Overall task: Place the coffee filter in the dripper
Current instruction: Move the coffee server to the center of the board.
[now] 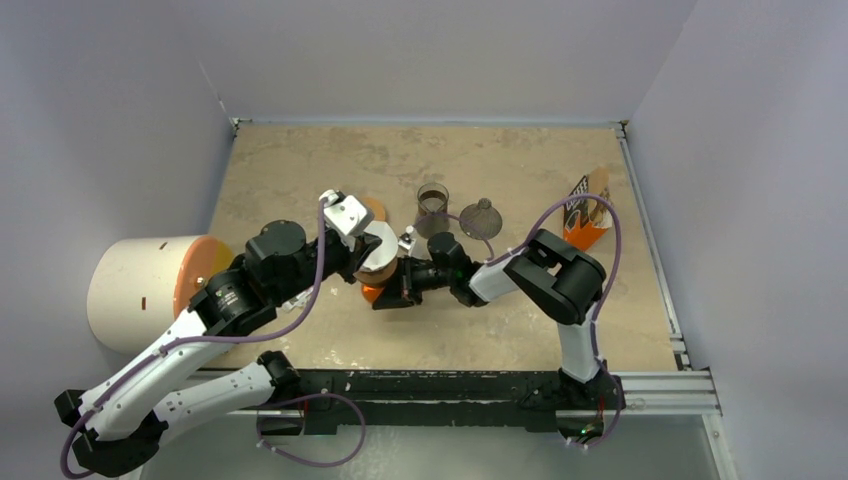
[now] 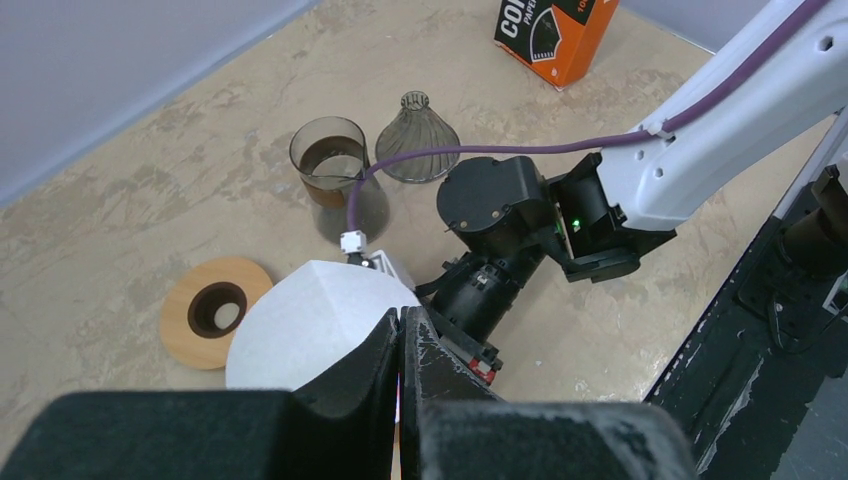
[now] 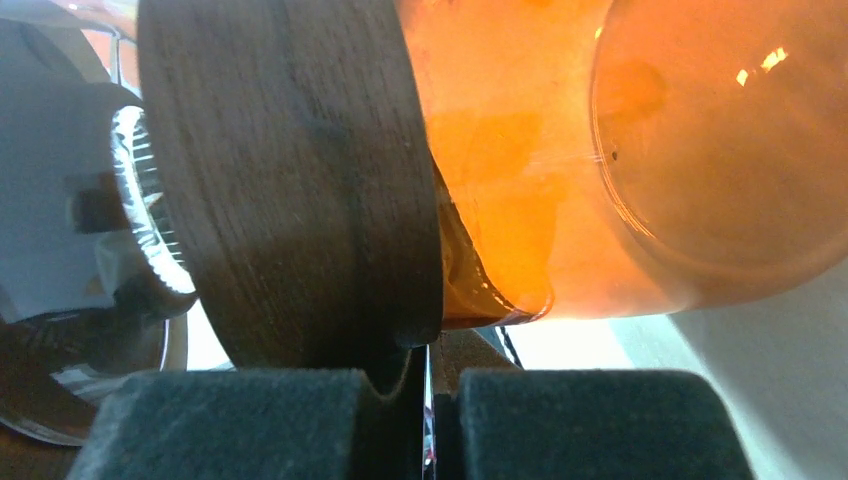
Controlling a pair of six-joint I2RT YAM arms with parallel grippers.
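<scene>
I'm pinching the coffee filter (image 2: 300, 330) in my clamped left gripper (image 2: 400, 322), paper fanning out ahead-left of the grip. The dripper (image 2: 415, 140) is standing below the filter, by my right gripper, so the right arm is sitting nearer it. Its long axis is running vertical, neck pointing up, mouth up, needing no flipping first. My right gripper (image 3: 428, 400) is clenched shut beside the orange dripper (image 3: 600, 180).
</scene>
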